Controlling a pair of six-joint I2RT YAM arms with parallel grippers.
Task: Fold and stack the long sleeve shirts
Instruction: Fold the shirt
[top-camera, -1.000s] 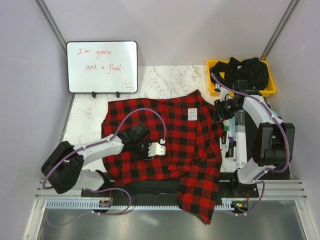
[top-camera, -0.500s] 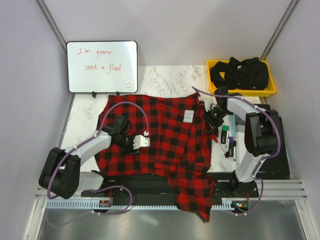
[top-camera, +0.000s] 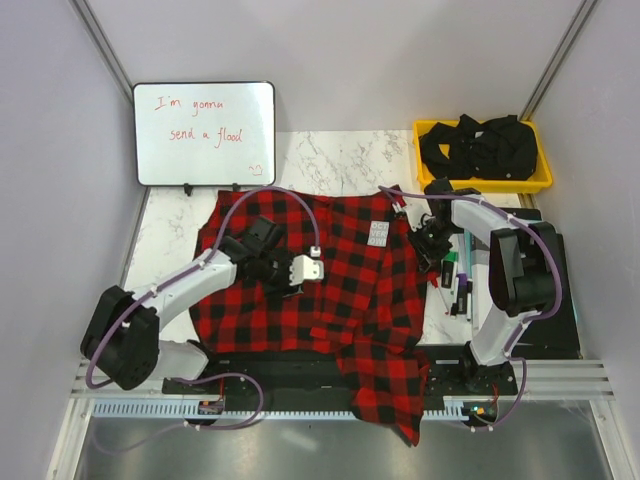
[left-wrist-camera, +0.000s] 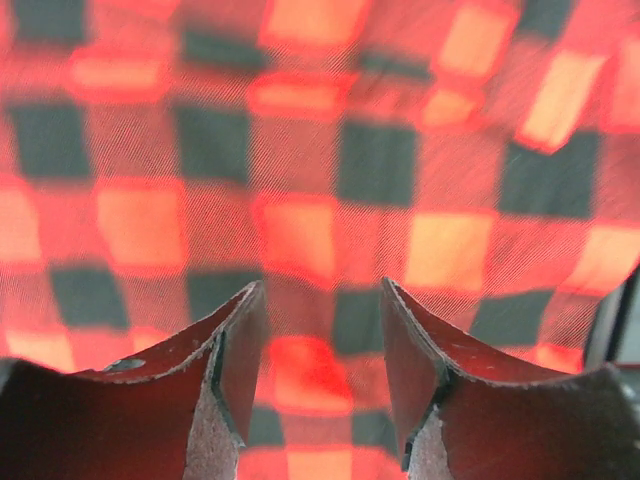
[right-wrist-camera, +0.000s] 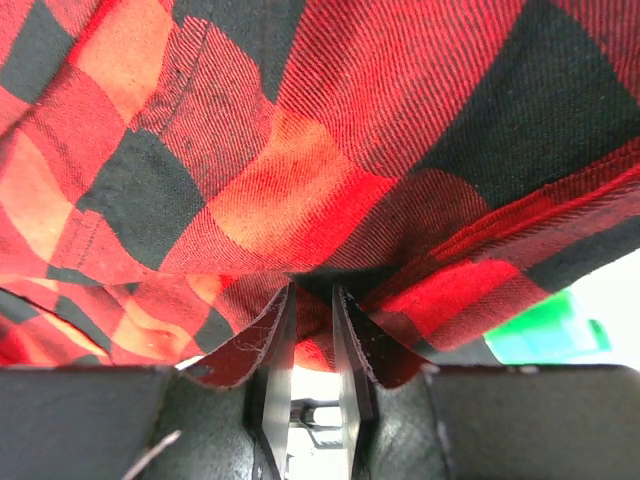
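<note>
A red-and-black check long sleeve shirt (top-camera: 350, 290) lies spread across the table, and one part of it hangs over the front edge (top-camera: 395, 400). My left gripper (top-camera: 306, 270) hovers over the shirt's left half. In the left wrist view this left gripper (left-wrist-camera: 320, 300) is open, with only check cloth (left-wrist-camera: 300, 150) beneath it. My right gripper (top-camera: 424, 244) is at the shirt's right edge. In the right wrist view the right gripper (right-wrist-camera: 312, 295) is shut on a fold of the shirt (right-wrist-camera: 330, 150), with cloth bunched between the narrow jaws.
A whiteboard (top-camera: 204, 133) stands at the back left. A yellow bin (top-camera: 541, 181) holding black clothing (top-camera: 480, 145) sits at the back right. Small items, one of them green (top-camera: 452, 262), lie beside the right arm's base.
The shirt has been dragged back and left and now lies flatter. My left gripper has shifted over it and opened wider. My right gripper has come down to the shirt's right edge and narrowed on cloth.
</note>
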